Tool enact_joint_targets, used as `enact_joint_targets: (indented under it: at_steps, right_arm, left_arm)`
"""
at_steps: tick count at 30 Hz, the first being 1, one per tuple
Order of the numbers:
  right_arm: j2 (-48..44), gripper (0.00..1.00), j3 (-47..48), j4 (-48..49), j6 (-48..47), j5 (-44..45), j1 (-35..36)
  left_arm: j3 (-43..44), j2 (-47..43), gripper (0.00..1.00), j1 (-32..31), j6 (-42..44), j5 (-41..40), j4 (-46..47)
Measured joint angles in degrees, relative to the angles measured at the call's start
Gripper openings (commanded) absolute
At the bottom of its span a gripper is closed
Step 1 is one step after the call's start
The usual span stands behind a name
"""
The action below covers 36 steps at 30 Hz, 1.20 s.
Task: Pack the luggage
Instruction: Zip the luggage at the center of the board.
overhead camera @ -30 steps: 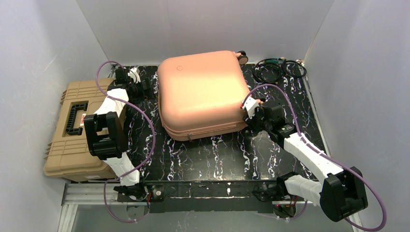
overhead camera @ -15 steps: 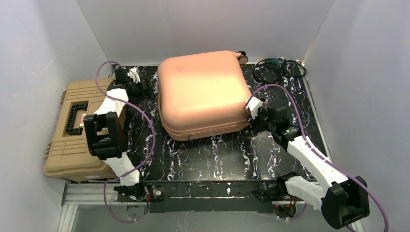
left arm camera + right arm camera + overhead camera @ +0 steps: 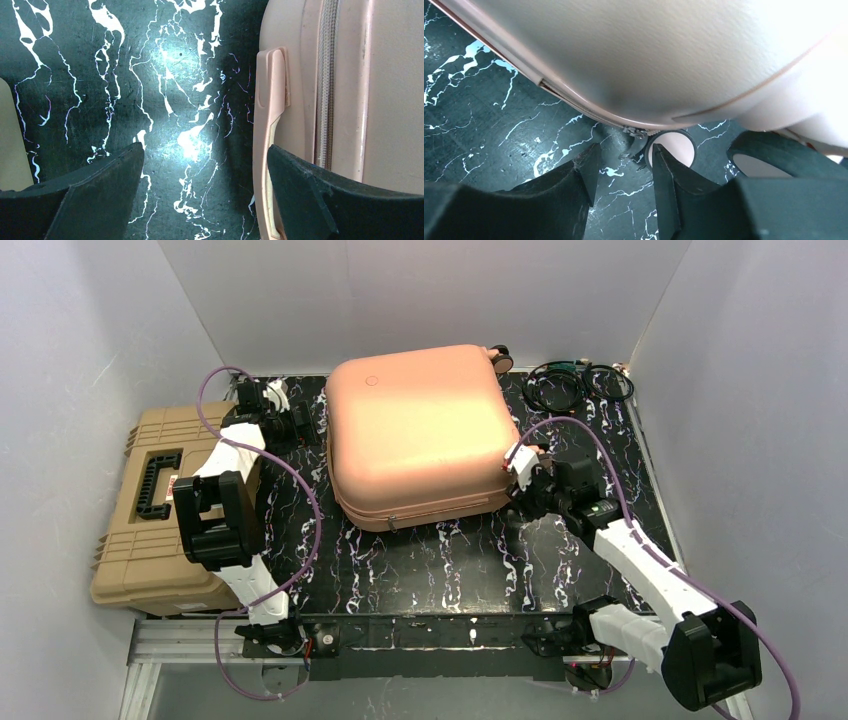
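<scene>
Left claw point(image 3: 205, 149) wide open, luggage point(image 3: 345, 75) handle point(image 3: 270, 120) at its right fingertip; right claw point(image 3: 623, 150) half-open, zip pull point(image 3: 635, 141) just ahead between its tips.

The top camera looks steeply down from 6 o'clock over the whole bench point(image 3: 420, 560). Both wrist cameras sit close, sharing with it the luggage point(image 3: 415, 430) rim: left at 9 o'clock, right at 4.
</scene>
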Motion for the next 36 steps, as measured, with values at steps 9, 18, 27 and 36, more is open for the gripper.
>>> enact_joint_targets:
  at_steps: [9, 18, 27, 36]
  right_arm:
    - [0.81, 0.64, 0.04, -0.09, 0.59, -10.64, -8.76]
    - [3.65, 0.64, 1.79, -0.52, 1.60, -27.21, -21.00]
    - [17.35, 0.66, 7.96, -13.42, -8.28, -47.93, -32.09]
    - [44.65, 0.65, 22.23, -52.02, -49.59, -61.02, -32.92]
  left_arm:
    - [0.00, 0.31, 0.91, 0.04, 0.00, 0.52, 0.00]
    - [0.00, 1.57, 0.91, 0.11, 0.00, 1.27, -0.02]
    - [0.00, 1.57, 0.90, 0.37, -0.04, 1.90, -0.04]
    - [0.00, 1.57, 0.90, 0.37, -0.28, 2.49, -0.04]
